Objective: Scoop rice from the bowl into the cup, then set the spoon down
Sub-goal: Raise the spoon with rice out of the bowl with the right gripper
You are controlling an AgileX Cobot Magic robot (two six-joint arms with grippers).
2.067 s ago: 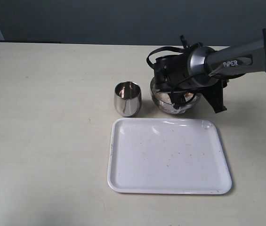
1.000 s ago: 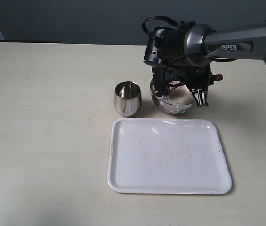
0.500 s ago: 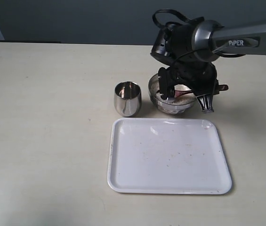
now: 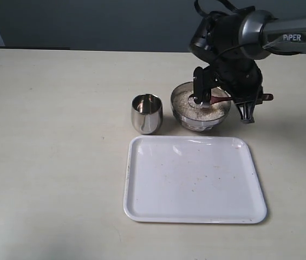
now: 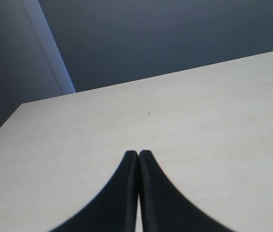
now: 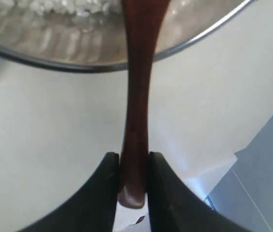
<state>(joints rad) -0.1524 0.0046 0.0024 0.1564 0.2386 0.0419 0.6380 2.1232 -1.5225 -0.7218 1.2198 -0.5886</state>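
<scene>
Spoon (image 6: 138,96) held over the bowl (image 4: 181,97) of rice (image 4: 188,106)
Its handle is clamped in the right pincer (image 6: 133,158); the left pincer (image 5: 137,154) is closed, empty. The cup (image 4: 146,114) is set beside the bowl, a tray (image 4: 196,179) nearby.

Setting: lab-type robot test bench. Bare cream-coloured flat surface (image 4: 55,162), plain dark grey-blue wall (image 4: 88,21) behind, grey robot arm labelled PIPER (image 4: 291,32).
</scene>
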